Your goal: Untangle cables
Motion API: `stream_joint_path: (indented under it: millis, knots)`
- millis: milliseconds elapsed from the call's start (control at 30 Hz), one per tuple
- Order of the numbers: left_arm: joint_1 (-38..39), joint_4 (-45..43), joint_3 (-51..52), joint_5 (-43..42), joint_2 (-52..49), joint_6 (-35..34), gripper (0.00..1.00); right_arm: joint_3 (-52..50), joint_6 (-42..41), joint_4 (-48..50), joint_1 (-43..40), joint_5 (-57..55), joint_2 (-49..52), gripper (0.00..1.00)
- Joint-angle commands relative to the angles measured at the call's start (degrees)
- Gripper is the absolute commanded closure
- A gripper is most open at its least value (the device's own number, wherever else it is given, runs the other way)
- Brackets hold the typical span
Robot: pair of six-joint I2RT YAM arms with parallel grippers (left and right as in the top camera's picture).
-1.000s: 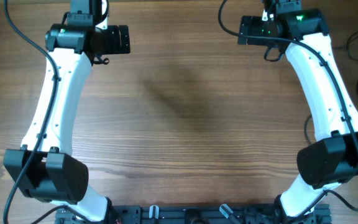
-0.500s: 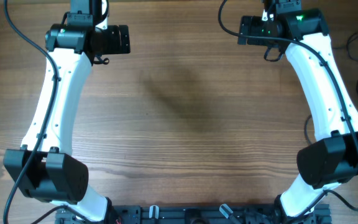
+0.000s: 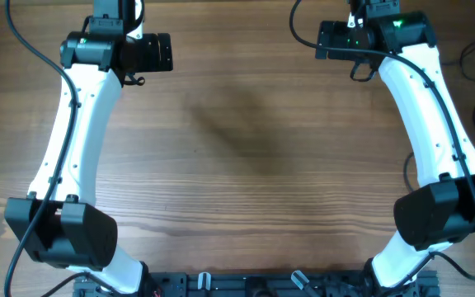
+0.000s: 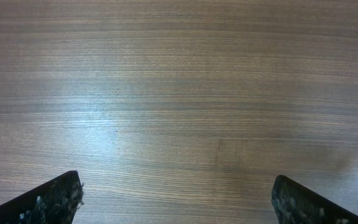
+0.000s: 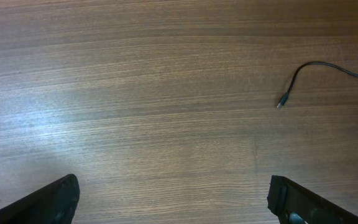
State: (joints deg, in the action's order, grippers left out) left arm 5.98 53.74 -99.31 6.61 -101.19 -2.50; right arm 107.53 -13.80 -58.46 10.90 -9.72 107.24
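Right end effector (image 5: 173, 202) and left end effector (image 4: 176, 202) are hanging wide open, gripping nothing, over bare desk (image 5: 135, 93). Cables (image 5: 316, 63) are lying at the right, one plug end free. Judging them light, limp and slippery; pinching beside the plug seems best.

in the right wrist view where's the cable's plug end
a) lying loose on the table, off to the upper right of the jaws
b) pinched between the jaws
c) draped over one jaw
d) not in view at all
a: the cable lies on the wooden table with its plug end free, well clear of the open, empty jaws.
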Motion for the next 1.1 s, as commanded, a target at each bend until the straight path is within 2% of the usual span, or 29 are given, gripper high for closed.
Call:
stream_joint_path:
  millis: [0, 667, 900, 1000, 1067]
  knots:
    - [-0.15, -0.11, 0.09, 0.52, 0.57, -0.81, 0.0, 1.16, 0.17, 0.15, 0.17, -1.22, -0.76, 0.0]
    - [-0.15, 0.11, 0.09, 0.5, 0.59, -0.81, 0.0, 1.16, 0.15, 0.17, 0.17, -1.22, -0.76, 0.0]
    - [-0.09, -0.61, 0.11, -0.37, 2.32, -5.49, 0.0, 1.16, 0.17, 0.15, 0.17, -1.22, -0.76, 0.0]
    - [0.37, -2.86, 1.25, -0.35, 4.5, -5.49, 0.0, 1.16, 0.15, 0.17, 0.17, -1.22, -0.76, 0.0]
    - [1.05, -7.37, 5.79, -0.09, 7.69, -5.53, 0.0, 1.16, 0.15, 0.17, 0.17, -1.22, -0.76, 0.0]
